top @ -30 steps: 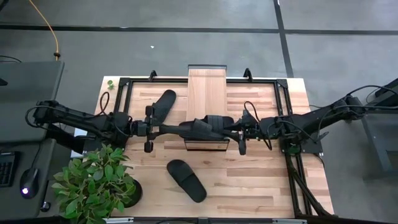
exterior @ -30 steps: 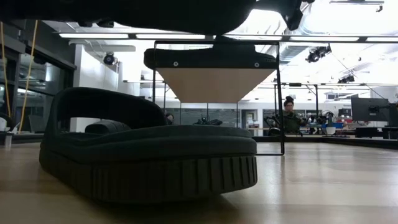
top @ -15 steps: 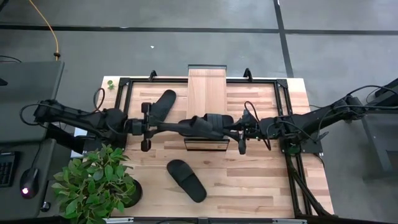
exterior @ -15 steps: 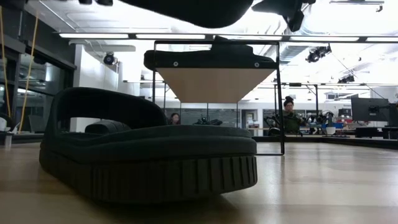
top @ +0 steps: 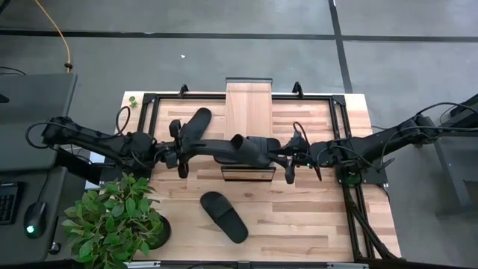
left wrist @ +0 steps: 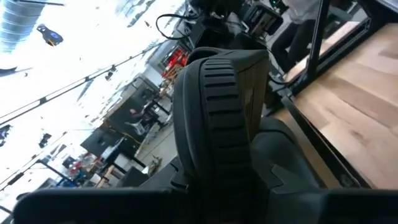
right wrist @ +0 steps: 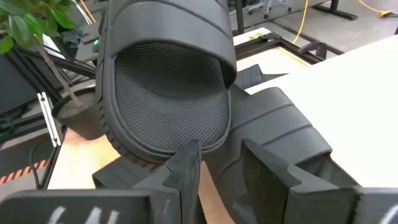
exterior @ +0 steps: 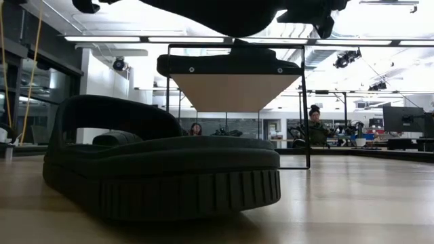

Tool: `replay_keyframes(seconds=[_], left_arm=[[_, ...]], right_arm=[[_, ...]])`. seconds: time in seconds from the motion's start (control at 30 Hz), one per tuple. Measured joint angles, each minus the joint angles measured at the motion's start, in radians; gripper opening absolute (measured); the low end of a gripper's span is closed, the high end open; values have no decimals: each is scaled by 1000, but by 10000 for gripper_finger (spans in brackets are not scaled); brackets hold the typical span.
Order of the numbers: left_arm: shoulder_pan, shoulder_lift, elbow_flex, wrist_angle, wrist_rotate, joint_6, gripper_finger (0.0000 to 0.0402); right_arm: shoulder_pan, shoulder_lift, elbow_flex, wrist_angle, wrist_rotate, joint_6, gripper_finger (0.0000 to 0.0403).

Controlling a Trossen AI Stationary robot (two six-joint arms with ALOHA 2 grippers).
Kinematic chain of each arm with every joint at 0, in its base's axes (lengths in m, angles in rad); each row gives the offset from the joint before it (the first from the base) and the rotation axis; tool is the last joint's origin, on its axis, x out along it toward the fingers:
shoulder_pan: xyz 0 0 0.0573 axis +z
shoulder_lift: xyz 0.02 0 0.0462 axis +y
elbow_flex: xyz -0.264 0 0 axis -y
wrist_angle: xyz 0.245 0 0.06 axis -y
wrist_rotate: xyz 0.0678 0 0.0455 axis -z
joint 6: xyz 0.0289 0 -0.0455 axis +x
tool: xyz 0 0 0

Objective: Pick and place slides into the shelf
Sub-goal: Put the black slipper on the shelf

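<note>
One black slide (top: 250, 149) hangs in the air over the near end of the shelf (top: 249, 104), turned partly onto its edge. My left gripper (top: 218, 149) is shut on its left end. My right gripper (right wrist: 221, 165) stands at the slide's right end (right wrist: 177, 146) with its fingers apart. In the right wrist view a second slide (right wrist: 280, 130) lies flat on the shelf's plank, below the held one. Another slide (top: 196, 123) lies on the table left of the shelf. One more slide (top: 224, 217) rests sole-down near the front edge. My left gripper holds the slide by its left end (left wrist: 214, 180), coming level from the table's left and lying along the slide. The gripper's own body hides where the fingers meet it. The slide is lifted clear, on edge, its ribbed sole rim (left wrist: 214, 106) running away from the fingers. My right gripper: the slide's end rim sits right at one fingertip (right wrist: 189, 158), and I cannot tell whether they touch.
A potted plant (top: 116, 220) stands at the table's near left corner. A black metal frame (top: 149, 104) runs around the table top. In the low view, people (exterior: 315, 125) sit in the room beyond the table.
My left gripper has risen a little and rolled about its own line. The held slide has turned with it from standing more on edge toward lying flat, still clear of the shelf.
</note>
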Motion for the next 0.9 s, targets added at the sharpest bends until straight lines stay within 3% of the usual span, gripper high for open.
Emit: replay_keyframes(seconds=[0.23,0.47,0.7,0.9], left_arm=[[0,2,0,56,-22,9,59],[0,-1,0,10,-25,0,58],[3,-1,-1,-53,-213,-18,57],[3,1,-1,-38,-186,43,57]], right_arm=[[0,-11,0,-10,-2,17,110],[0,-66,1,-62,-2,13,110],[1,-125,1,-147,20,14,110],[1,-127,1,-157,45,20,110]])
